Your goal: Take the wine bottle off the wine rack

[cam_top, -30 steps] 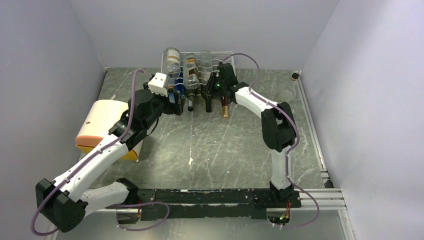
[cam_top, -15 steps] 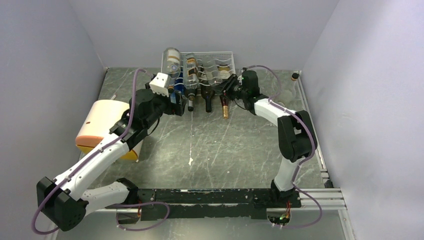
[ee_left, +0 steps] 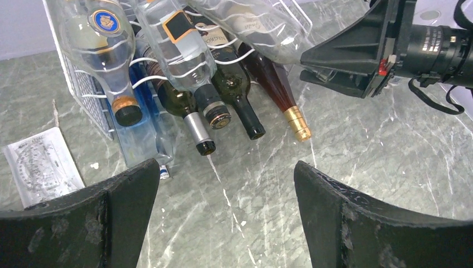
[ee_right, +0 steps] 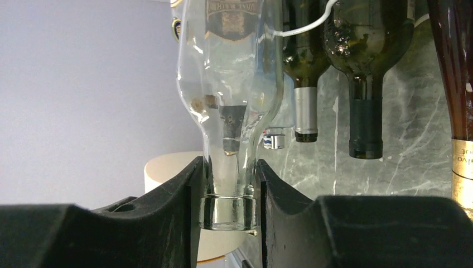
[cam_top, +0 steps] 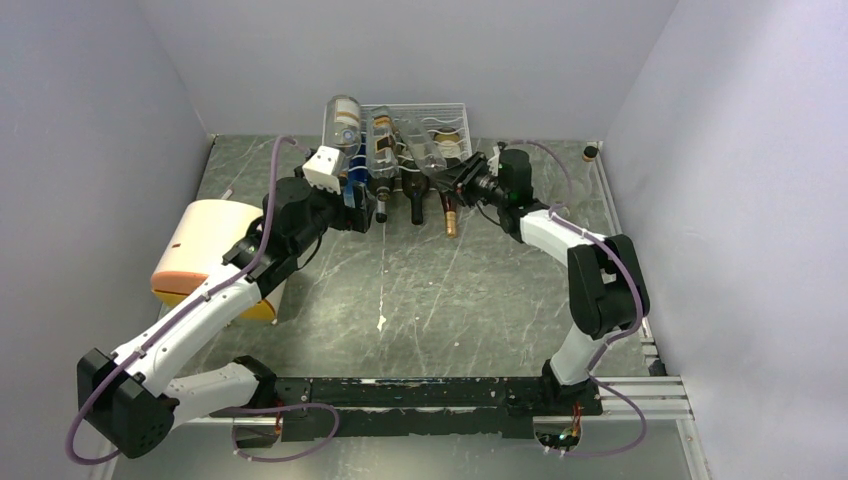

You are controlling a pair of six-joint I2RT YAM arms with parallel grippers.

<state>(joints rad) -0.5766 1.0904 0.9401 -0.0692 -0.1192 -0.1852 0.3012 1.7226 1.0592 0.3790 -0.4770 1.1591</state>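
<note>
The white wire wine rack (cam_top: 452, 108) stands at the back middle of the table with several bottles lying in it, necks toward me. My right gripper (cam_top: 464, 181) is shut on the neck of a clear glass wine bottle (cam_top: 428, 155), which lies slanted across the rack's right front. In the right wrist view both fingers press the clear neck (ee_right: 230, 190) just above its lip. My left gripper (cam_top: 362, 206) is open and empty, hovering over the table in front of the rack's left side (ee_left: 83, 89). The left wrist view shows the clear bottle (ee_left: 262, 28) and the right gripper (ee_left: 357, 56).
In the rack lie two dark green bottles (ee_left: 237, 97), a red-brown bottle with gold foil (ee_left: 279, 95), a blue bottle (ee_left: 139, 137) and more clear ones. A cream drum (cam_top: 205, 250) lies at the left. A clear plastic piece (ee_left: 42, 167) lies by the rack.
My right arm has swung out to the right and risen, drawing the clear bottle's neck to the right so it now lies slanted. The left arm barely moved.
</note>
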